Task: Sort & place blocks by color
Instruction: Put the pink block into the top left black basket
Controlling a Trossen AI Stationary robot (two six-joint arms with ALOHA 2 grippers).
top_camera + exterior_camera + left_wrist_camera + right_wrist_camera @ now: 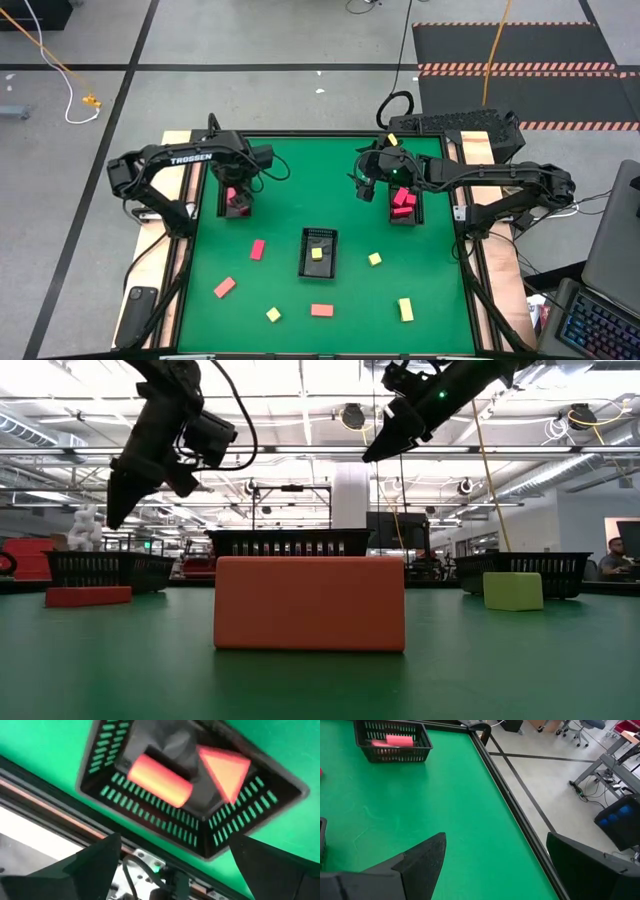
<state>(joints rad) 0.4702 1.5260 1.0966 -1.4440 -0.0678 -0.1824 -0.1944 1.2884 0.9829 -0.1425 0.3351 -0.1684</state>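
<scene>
Blocks (321,310) look light, rigid, smooth — best pinched across flat sides.
Left gripper (238,192) gapes wide over the far-left tray (238,211); right gripper (368,185) is wide too — nothing held.

— How's my left gripper (238,193)?
— I see it raised at the table's far left, fingers spread wide, empty.
— And my right gripper (372,183)?
— Raised far right, fingers spread too.

Bright overhead ceiling lights (300,400) (left wrist view blurred), soft shadows.
</scene>
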